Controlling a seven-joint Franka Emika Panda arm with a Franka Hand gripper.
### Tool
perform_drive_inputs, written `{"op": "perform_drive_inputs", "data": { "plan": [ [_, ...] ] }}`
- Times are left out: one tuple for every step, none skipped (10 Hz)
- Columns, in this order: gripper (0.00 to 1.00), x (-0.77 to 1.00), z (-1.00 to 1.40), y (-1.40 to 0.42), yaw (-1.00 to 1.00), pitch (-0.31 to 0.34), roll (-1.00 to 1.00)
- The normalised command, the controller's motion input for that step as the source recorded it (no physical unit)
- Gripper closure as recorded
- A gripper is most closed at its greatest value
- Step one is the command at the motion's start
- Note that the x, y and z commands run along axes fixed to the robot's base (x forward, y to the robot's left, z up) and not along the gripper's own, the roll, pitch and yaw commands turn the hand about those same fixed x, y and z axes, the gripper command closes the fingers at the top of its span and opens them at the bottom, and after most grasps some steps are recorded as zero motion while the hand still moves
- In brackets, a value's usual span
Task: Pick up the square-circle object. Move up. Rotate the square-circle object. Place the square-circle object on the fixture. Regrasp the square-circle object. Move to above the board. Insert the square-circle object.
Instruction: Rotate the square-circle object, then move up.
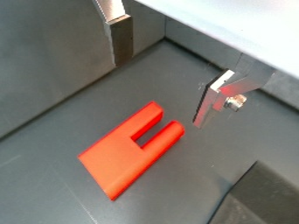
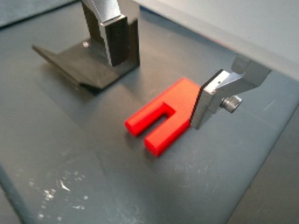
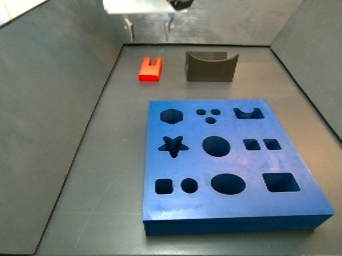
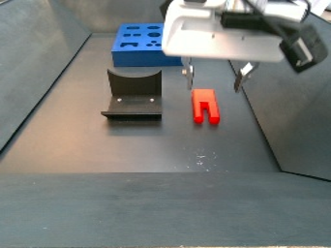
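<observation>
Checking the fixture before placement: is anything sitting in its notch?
No: the fixture notch is bare in both side views. The square-circle object lies on the floor beside it, below the open gripper.

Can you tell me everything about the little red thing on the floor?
The red square-circle object is a small block that looks like smooth plastic. A notch splits one end into two prongs. It lies flat on the dark floor beside the fixture. Nothing seems to touch it: the open claw hangs above, one finger near its edge.
</observation>
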Motion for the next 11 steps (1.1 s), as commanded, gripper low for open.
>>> {"op": "perform_drive_inputs", "data": {
  "plan": [
    [0.0,0.03,-1.0,0.01,-0.03,-0.024,0.01],
    [0.0,0.03,-1.0,0.02,-0.03,-0.024,0.02],
    [0.0,0.04,-0.99,0.02,-0.02,-0.022,0.02],
    [0.0,0.04,-0.9,0.02,-0.02,-0.021,0.02],
    [0.0,0.04,-0.68,0.03,-0.02,-0.022,0.03],
    [0.0,0.04,-0.6,0.02,-0.02,-0.027,0.03],
    [0.0,0.03,-0.39,0.02,-0.02,-0.03,0.03],
    [0.0,0.03,-0.31,0.02,-0.02,-0.032,0.04],
    [1.0,0.0,0.0,0.0,0.0,0.0,0.0],
    [1.0,0.0,0.83,0.0,0.0,0.0,0.0],
    [1.0,-0.02,0.8,0.0,0.0,0.014,0.0]
  ]
}}
